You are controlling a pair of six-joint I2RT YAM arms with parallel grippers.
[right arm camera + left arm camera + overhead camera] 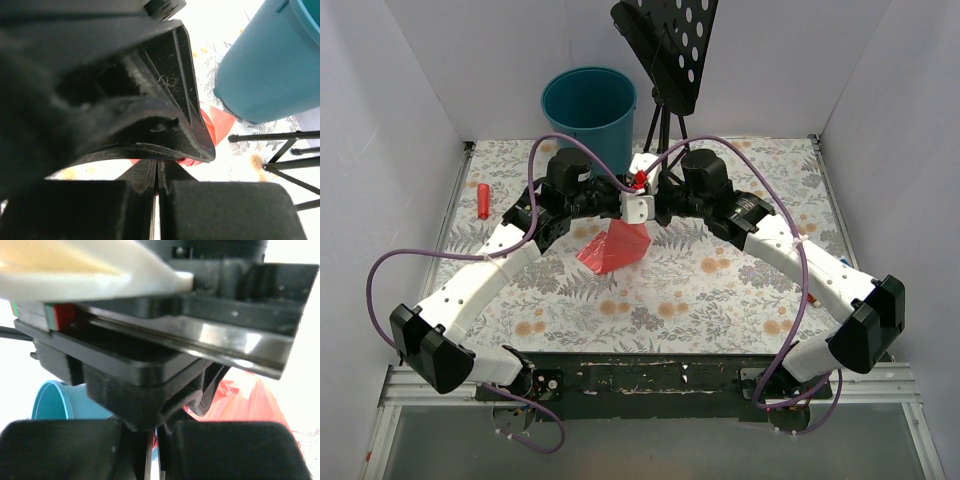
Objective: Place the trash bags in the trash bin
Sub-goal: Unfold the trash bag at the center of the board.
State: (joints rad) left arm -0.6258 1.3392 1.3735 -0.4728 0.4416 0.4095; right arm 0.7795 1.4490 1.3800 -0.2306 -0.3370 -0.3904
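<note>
Left tool [152, 452]: closed, apparently pinching the red trash bag [615, 247] at its top.
Bag place: mid-tabletop [720, 290], under both tools; teal trash bin [590, 100] at its 12 o'clock.
Right tool [156, 200]: closed on the same film.
Doing it well: raise both together above the rim, carry toward 12 o'clock, release over the opening.
Counts: one red cylinder [482, 200], one bin, one bag, two tools.

The top camera looks down from above and behind the arm bases toward 12 o'clock, covering the whole floral-patterned counter [720, 290]. The wrist cameras sit close behind the left end effector [152, 450] and the right end effector [156, 200]. All three views share the round teal-blue plastic bucket [588, 110] [55, 402] [270, 70] at the counter's 11 o'clock, and the thin translucent red plastic film bag [613, 247] [245, 402] [220, 120].
</note>
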